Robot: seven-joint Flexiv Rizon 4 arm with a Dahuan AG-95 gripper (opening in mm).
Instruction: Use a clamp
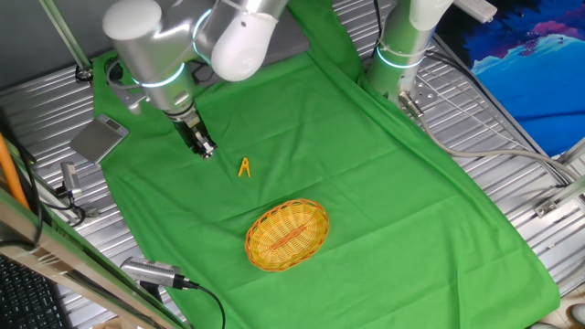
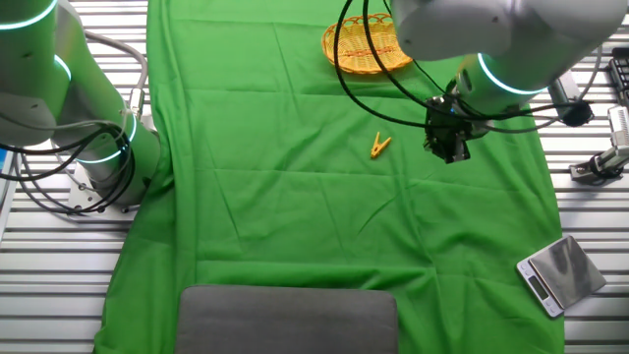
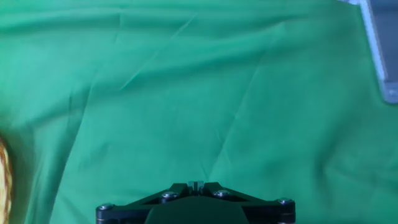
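The clamp [image 1: 244, 167] is a tiny yellow-orange clip lying flat on the green cloth [image 1: 347, 174]; the other fixed view also shows the clamp [image 2: 380, 146]. My gripper [image 1: 207, 152] hangs just above the cloth, a short way to the clamp's left and apart from it. In the other fixed view the gripper [image 2: 450, 149] is to the clamp's right. The hand view shows the gripper [image 3: 196, 185] with its fingertips pressed together and nothing between them. The clamp is out of the hand view.
An oval yellow wicker basket [image 1: 287, 235] sits on the cloth in front of the clamp, and its rim [image 3: 4, 177] shows at the hand view's left edge. A small silver scale [image 1: 99, 139] lies partly on the cloth near the gripper. A second arm's base [image 1: 402, 55] stands at the table's far side.
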